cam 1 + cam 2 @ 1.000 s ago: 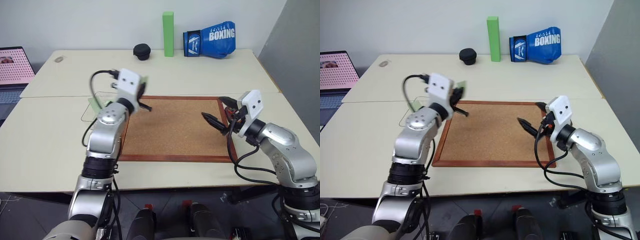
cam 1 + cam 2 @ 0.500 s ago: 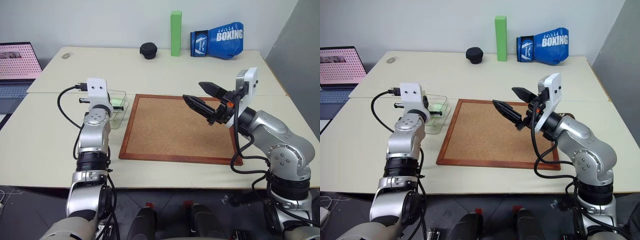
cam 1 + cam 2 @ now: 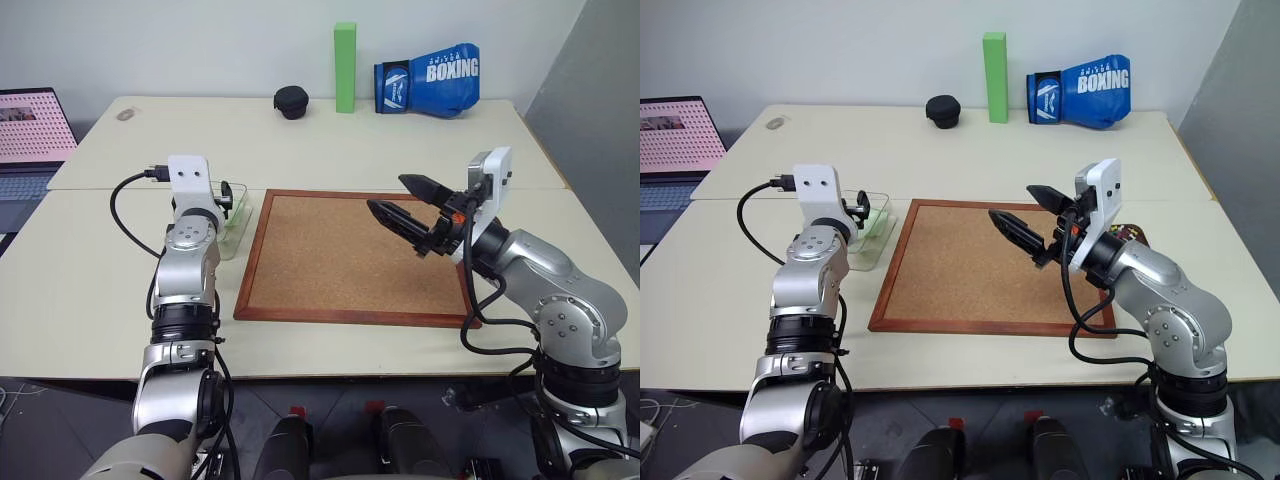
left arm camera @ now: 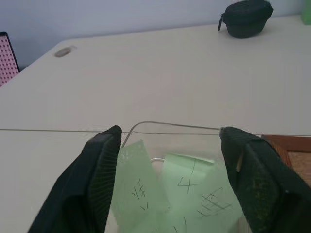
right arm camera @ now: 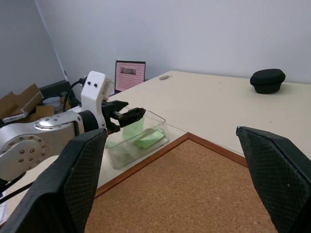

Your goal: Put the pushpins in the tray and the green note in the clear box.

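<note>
Pale green square paper note in clear plastic box — featherlight, limp, best pinched by an edge; left gripper and right gripper both stand apart, empty.

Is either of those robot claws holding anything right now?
No. The left gripper has its jaws apart over the clear box, green notes lying loose inside. The right gripper is open above the cork board.

Table carries cork board, clear box, boxing glove.
</note>
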You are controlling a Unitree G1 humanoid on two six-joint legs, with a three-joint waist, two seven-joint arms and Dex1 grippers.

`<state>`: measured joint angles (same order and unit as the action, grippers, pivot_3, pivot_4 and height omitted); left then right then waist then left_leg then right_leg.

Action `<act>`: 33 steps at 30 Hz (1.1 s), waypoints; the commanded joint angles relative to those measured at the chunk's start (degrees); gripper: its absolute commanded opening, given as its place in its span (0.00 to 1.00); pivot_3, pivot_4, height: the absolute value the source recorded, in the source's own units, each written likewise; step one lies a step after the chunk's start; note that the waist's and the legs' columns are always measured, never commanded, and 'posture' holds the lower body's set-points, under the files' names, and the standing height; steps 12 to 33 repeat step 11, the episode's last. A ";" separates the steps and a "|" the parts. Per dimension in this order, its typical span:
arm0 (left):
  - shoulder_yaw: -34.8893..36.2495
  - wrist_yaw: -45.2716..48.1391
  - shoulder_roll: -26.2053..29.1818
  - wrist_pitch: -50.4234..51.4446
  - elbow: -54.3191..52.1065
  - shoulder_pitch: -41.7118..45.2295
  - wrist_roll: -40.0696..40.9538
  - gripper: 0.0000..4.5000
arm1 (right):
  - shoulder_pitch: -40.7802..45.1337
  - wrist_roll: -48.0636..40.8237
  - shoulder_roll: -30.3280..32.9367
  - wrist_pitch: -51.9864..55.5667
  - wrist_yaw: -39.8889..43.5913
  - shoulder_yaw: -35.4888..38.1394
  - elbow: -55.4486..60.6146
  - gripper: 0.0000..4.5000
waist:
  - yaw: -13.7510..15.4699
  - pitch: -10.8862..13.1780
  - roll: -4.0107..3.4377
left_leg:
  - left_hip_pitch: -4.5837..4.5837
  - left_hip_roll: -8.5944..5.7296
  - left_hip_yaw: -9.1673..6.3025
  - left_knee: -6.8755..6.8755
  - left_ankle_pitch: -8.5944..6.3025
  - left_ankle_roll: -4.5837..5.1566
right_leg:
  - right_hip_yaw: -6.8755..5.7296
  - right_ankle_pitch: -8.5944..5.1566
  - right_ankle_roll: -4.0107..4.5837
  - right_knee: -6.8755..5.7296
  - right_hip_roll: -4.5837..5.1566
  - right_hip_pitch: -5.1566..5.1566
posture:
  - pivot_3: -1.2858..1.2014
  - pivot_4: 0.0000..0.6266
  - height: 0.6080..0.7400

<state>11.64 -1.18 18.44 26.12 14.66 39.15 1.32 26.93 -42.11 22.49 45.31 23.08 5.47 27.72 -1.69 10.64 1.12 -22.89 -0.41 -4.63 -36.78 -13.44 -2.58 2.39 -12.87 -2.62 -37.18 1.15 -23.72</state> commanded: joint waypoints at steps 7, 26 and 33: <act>-7.95 14.31 -4.05 6.90 -30.25 -19.15 11.26 0.99 | -11.99 21.05 -3.17 -8.90 -16.18 -4.81 1.98 1.00 | 0.00 -0.05 0.00 | 0.09 0.01 0.08 0.06 0.00 -0.02 | 0.09 -0.03 -0.04 0.05 0.03 0.03 | 0.52 0.24 1.00; -8.84 10.65 -7.30 7.42 -34.03 -25.41 10.09 0.99 | -16.58 29.17 -5.90 -12.40 -21.67 -9.02 1.28 1.00 | -0.18 -0.05 0.00 | 0.14 0.06 0.13 0.06 0.00 -0.02 | 0.14 -0.13 -0.15 0.00 -0.02 0.03 | 0.52 0.24 1.00; -8.84 10.65 -7.30 7.42 -34.03 -25.41 10.09 0.99 | -16.58 29.17 -5.90 -12.40 -21.67 -9.02 1.28 1.00 | -0.18 -0.05 0.00 | 0.14 0.06 0.13 0.06 0.00 -0.02 | 0.14 -0.13 -0.15 0.00 -0.02 0.03 | 0.52 0.24 1.00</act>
